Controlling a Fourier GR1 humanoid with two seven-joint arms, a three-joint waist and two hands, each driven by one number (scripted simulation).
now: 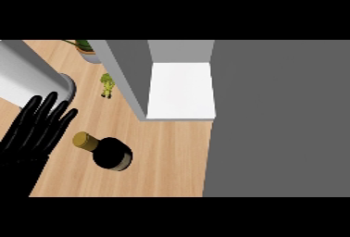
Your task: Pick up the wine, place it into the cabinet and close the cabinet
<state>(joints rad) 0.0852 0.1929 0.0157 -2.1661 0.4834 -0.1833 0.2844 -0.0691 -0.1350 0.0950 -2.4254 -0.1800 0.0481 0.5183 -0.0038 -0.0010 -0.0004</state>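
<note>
Since the cabinet [181, 90] stands open at the far side, its white shelf facing the counter [164, 157], a short carry looks intended. Item 1: wine [109, 153], upright on the wood, near and left of the shelf, untouched; dark body, pale label band, gold cap. Left hand [31, 134]: left edge, just beside the wine, fingers straight, slightly apart, holding nothing. Right hand: unseen.
</note>
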